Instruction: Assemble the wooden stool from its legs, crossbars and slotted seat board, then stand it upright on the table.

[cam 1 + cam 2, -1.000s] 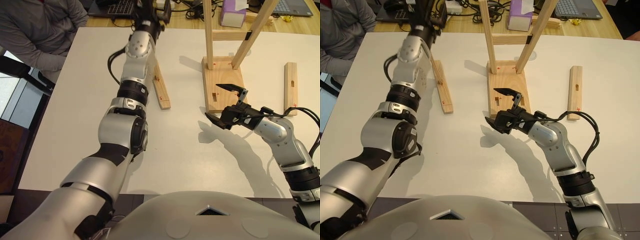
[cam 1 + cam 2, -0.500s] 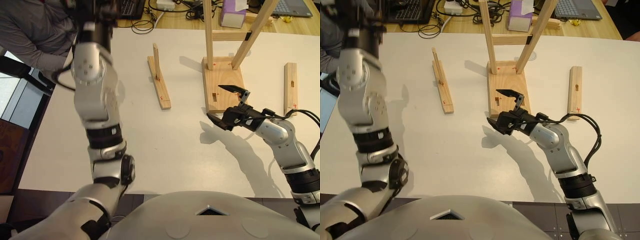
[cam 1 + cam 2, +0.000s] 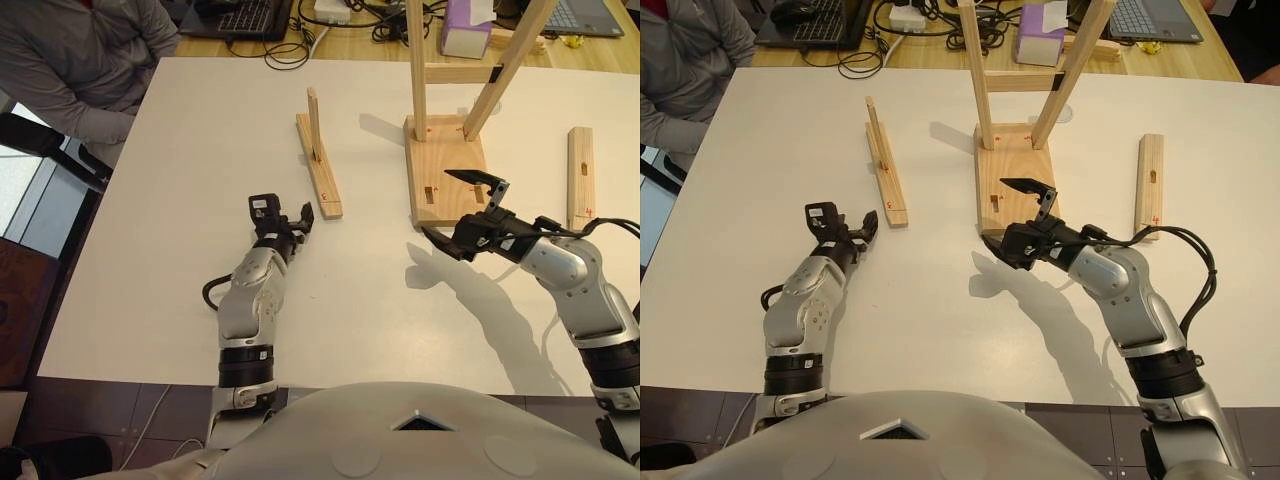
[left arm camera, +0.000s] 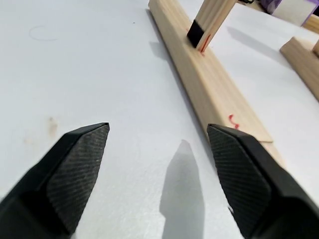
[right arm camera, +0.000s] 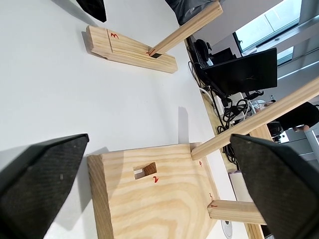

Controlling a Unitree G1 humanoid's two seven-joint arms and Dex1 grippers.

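Leg fitting is judged under way: the seat board point(image 3: 447, 172) lies on the counter point(image 3: 190, 150) with two legs point(image 3: 417, 60) fitted, the right gripper point(image 3: 458, 206) is held at its near edge with fingers apart, and the left gripper point(image 3: 287, 222), fingers likewise apart, should next be closed on the slotted bar point(image 3: 323, 186) nearby.

Looks like an office or lab workroom. Beyond the far edge of the white counter point(image 3: 200, 150), a wooden desk point(image 3: 205, 45) crowded with a black keyboard point(image 3: 245, 14), a laptop point(image 3: 585, 12), a white power strip point(image 3: 902, 14), tangled black cables point(image 3: 285, 50) and a purple tissue box point(image 3: 465, 25). From the right wrist, a dark monitor point(image 5: 239, 69) on that desk and tall windows point(image 5: 281, 17) behind.
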